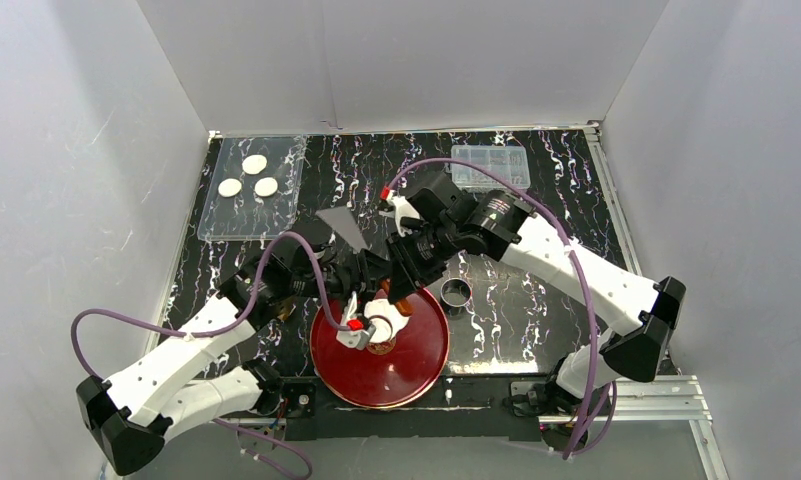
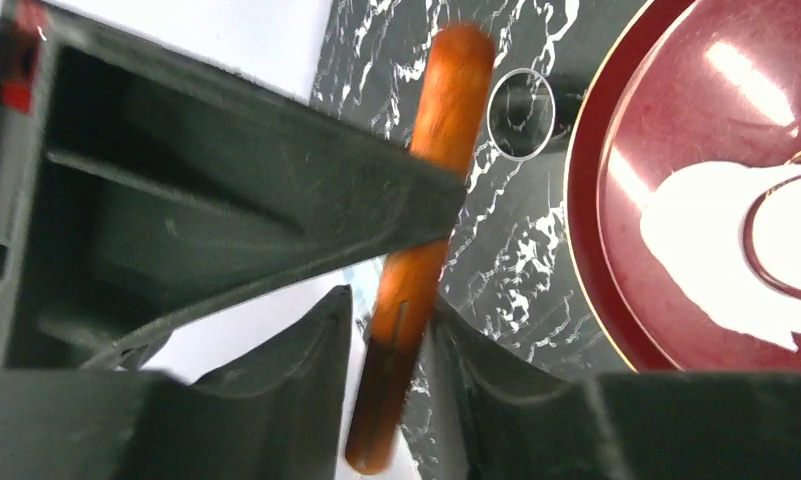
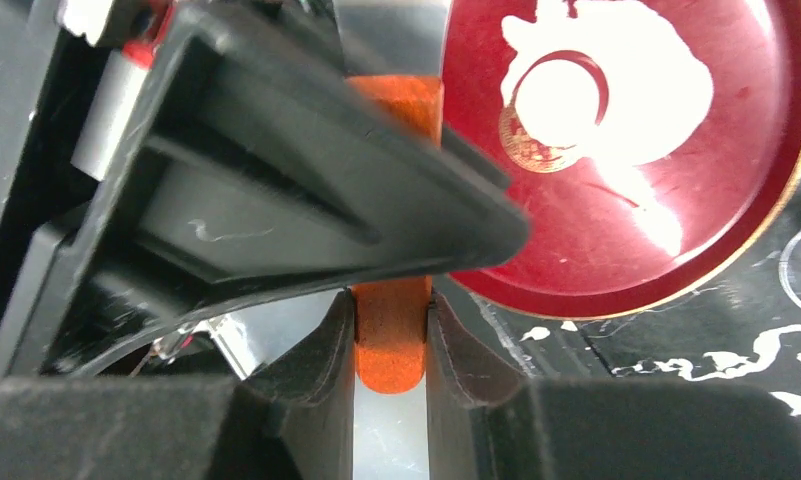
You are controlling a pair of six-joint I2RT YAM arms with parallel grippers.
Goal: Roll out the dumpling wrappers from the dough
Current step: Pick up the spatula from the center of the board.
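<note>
The dough (image 1: 396, 312) is a flat, ragged white sheet on the red plate (image 1: 416, 362). A round disc is outlined inside the dough (image 3: 666, 90). Three dumpling wrappers (image 1: 248, 176) lie in a clear tray (image 1: 216, 222) at the back left. An orange rolling pin (image 2: 446, 100) hangs over the plate's far edge, held by my right arm. My right gripper (image 3: 388, 300) is shut on one end of the pin (image 3: 388, 350). My left gripper (image 2: 391, 305) is open around the other end, the pin slanting between its fingers. Both grippers meet above the plate's rim (image 1: 386, 290).
A small metal ring cutter (image 1: 456, 300) stands on the black marbled table just right of the plate. A grey scraper (image 1: 341, 228) lies behind the grippers. A clear lidded box (image 1: 489, 166) sits at the back right. White walls enclose the table.
</note>
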